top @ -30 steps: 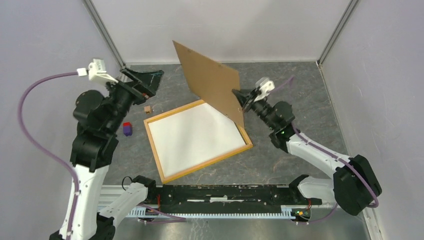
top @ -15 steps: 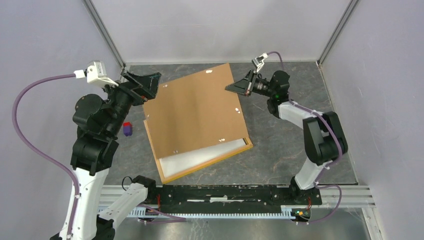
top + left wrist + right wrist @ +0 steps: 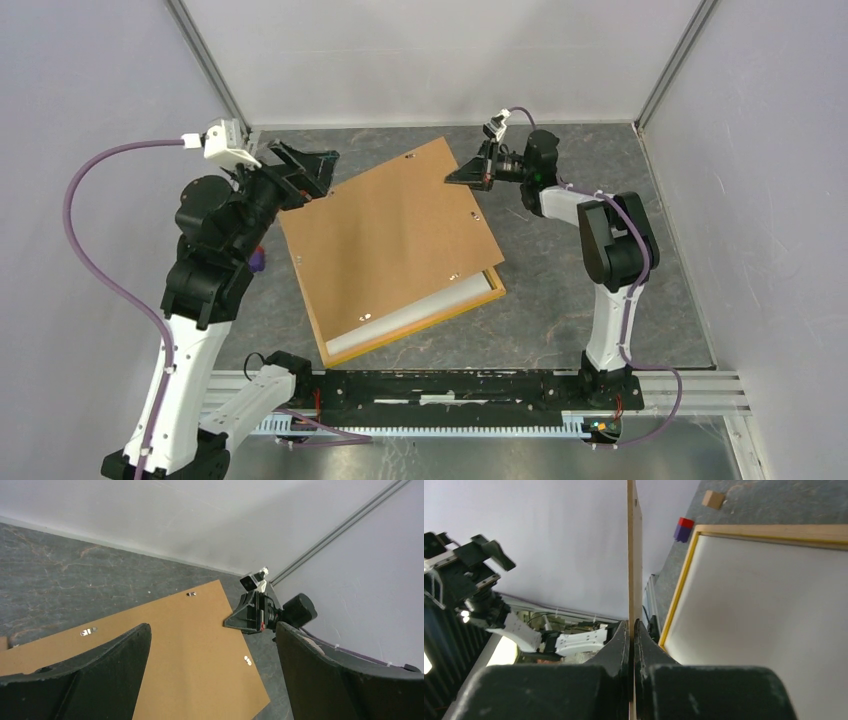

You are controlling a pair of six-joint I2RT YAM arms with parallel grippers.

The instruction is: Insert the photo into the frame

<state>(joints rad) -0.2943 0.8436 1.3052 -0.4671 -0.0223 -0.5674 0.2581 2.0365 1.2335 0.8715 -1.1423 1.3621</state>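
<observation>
The right tool [image 3: 631, 626], clamped on the backing board [image 3: 390, 235], has lowered it from upright to nearly flat over the frame [image 3: 415, 328] on the tabletop [image 3: 560, 300]. The photo [image 3: 764, 630], apparently face down, lies inside; the left tool [image 3: 212, 630] gapes empty.

The right claw [image 3: 452, 181] has swung the brown board [image 3: 390, 240] down over most of the frame [image 3: 420, 322]

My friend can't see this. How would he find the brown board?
Find the yellow wooden frame in the middle of the grey table. The brown board covers most of it, pinched by the right gripper. It is plain brown; the frame's inside is white.
</observation>
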